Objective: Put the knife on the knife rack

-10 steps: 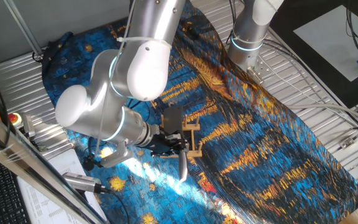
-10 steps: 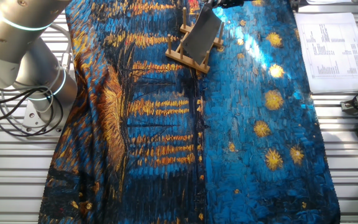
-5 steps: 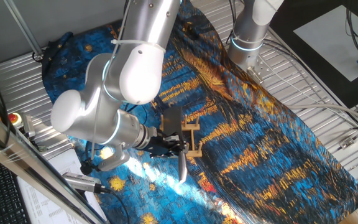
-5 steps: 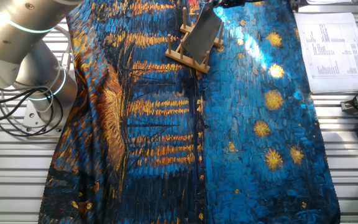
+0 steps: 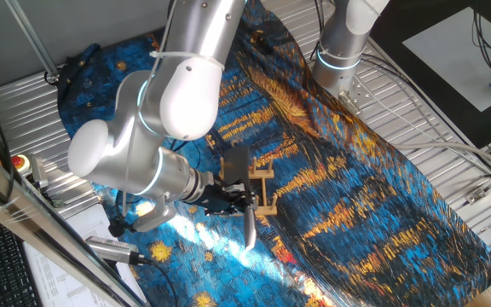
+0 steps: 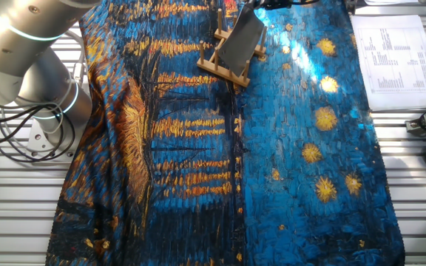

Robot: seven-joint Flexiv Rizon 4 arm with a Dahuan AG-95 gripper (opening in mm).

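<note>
Fingers of the hand (image 5: 239, 203) are dark and bunched low beside the knife rack (image 5: 262, 189), closed on the handle end of the knife (image 5: 251, 227), though the grip itself is crowded with shadow and hard to read finely. From one fixed view the blade shows its dark broad face over the rack, the handle a pale strip slanting down from the hand toward the cloth. From the other fixed view the same knife (image 6: 240, 38) shows its broad grey face, leaning tilted across the knife rack (image 6: 224, 65), its lower edge down among the pegs and its upper end running off the top of the picture where the hand is. I cannot tell whether the blade's weight is on the rails or carried by the hand. The rack is small, light wood, with two rails and upright pegs, and stands on a blue and gold painted cloth (image 6: 287, 162) spread over the worktop (image 6: 420, 214), which is ribbed metal at the edges. Printed papers (image 6: 396, 59) lie on the worktop beside the cloth. A silver cylinder with a black cable (image 5: 113, 249) lies near the arm's elbow.
</note>
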